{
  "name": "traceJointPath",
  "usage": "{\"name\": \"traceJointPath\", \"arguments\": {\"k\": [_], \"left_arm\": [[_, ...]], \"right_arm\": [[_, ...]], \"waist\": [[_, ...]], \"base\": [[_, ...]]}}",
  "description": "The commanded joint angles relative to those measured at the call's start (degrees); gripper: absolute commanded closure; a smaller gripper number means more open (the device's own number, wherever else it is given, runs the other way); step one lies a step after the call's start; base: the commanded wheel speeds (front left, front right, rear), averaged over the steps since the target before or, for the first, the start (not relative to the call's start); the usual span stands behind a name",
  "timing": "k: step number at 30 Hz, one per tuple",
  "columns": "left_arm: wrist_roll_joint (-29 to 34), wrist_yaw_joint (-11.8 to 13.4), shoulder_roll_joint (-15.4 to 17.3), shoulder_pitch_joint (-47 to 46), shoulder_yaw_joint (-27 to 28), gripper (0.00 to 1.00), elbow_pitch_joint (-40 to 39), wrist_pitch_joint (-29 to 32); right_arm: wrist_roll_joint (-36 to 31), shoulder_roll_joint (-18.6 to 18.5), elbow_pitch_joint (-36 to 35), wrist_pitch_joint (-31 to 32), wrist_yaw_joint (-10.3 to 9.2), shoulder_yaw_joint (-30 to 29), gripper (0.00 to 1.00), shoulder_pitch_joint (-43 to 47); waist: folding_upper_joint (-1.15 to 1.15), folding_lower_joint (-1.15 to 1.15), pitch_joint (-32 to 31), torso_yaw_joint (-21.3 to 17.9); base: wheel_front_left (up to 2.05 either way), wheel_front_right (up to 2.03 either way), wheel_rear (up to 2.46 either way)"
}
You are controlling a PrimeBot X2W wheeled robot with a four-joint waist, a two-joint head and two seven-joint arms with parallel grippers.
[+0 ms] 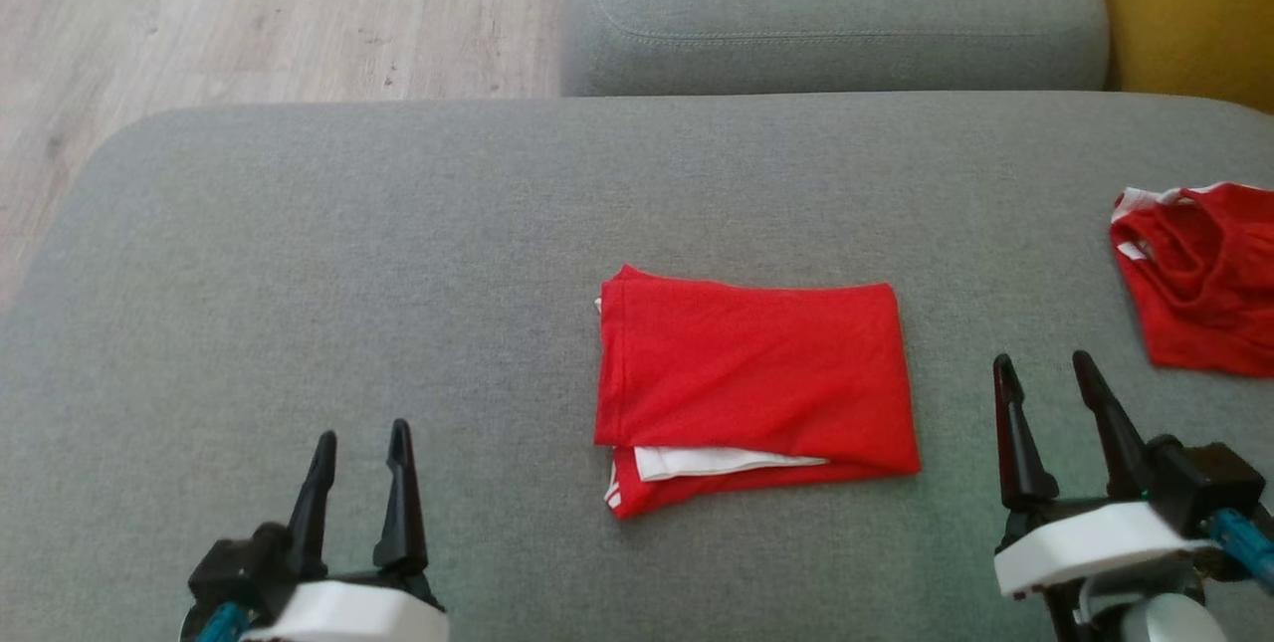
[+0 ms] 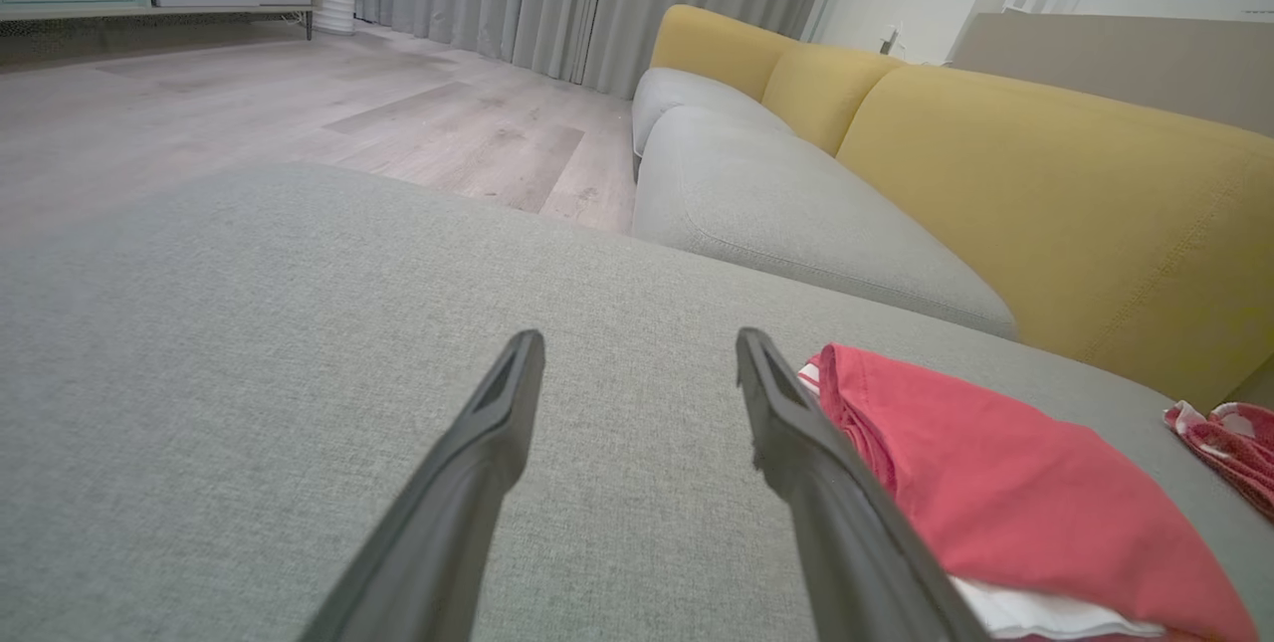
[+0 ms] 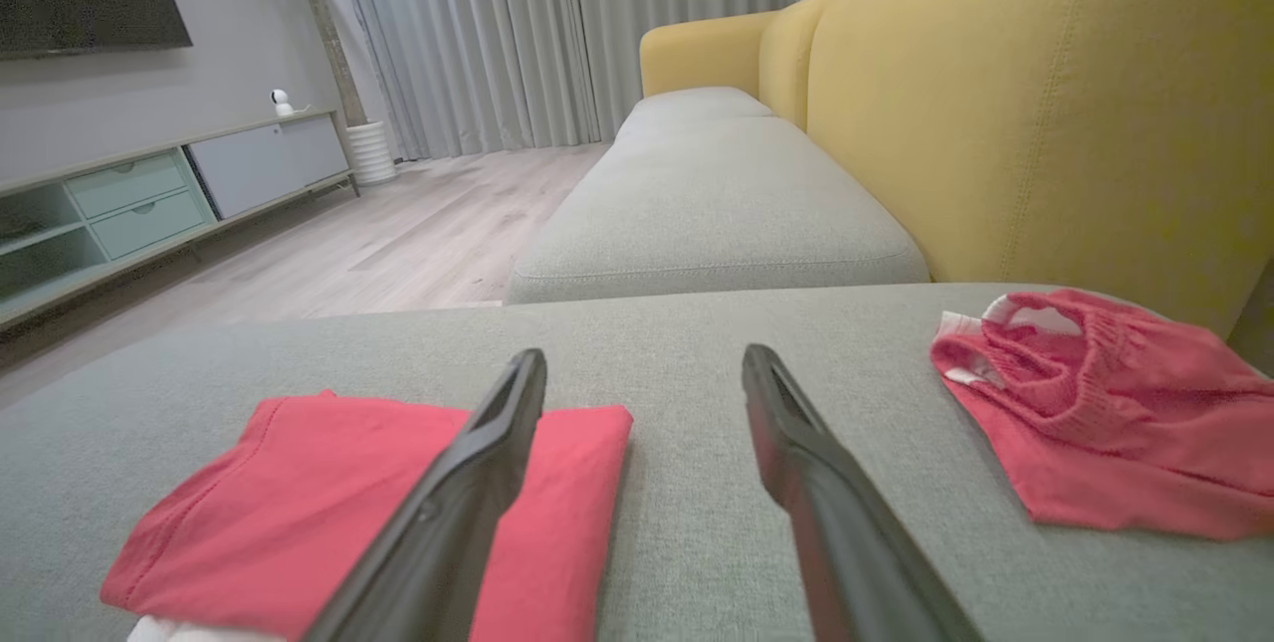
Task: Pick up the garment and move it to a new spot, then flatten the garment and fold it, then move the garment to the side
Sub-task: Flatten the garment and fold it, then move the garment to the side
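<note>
A red garment [image 1: 756, 378] lies folded into a flat rectangle on the grey sofa cushion [image 1: 398, 254], with a white strip showing at its near edge. The left wrist view has the folded garment [image 2: 1005, 493] just right of the fingers, and the right wrist view has the folded garment [image 3: 299, 503] at lower left. My left gripper [image 1: 360, 441] hovers open at the lower left, well clear of it. My right gripper [image 1: 1043, 363] stands open at the lower right, a short way right of the garment's edge. Nothing sits between either pair of fingers.
A second red garment [image 1: 1199, 274] lies crumpled at the cushion's right edge. Beyond the cushion lies another grey seat [image 1: 836, 5] with a yellow backrest [image 3: 1045, 105]. Wooden floor [image 1: 249, 15] drops off past the far left edge.
</note>
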Motion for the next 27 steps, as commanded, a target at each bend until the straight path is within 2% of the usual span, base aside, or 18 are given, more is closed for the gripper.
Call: {"name": "traceJointPath", "arguments": {"k": [1, 21, 27], "left_arm": [[0.7, 0.3, 0.3, -1.2, 2.7, 0.0, -2.0, -0.6], [1.3, -0.9, -0.2, -0.5, 2.7, 0.0, -1.0, -0.6], [1.6, -1.0, 0.0, -1.0, 2.1, 0.0, -0.9, -0.4]], "right_arm": [[-0.5, -0.3, -1.8, -0.9, -0.04, 1.6, 0.0, -1.7], [-0.7, -0.3, 0.8, -0.8, -0.04, 2.1, 0.0, -1.8], [-2.1, -0.3, 1.6, 2.0, -0.04, 1.7, 0.0, -3.8]], "waist": [[0.0, 0.01, 0.0, -0.1], [0.0, 0.01, -0.3, 0.3], [0.0, 0.01, 0.1, 1.0]], "base": [[0.0, 0.0, 0.0], [0.0, 0.0, 0.0], [0.0, 0.0, 0.0]]}}
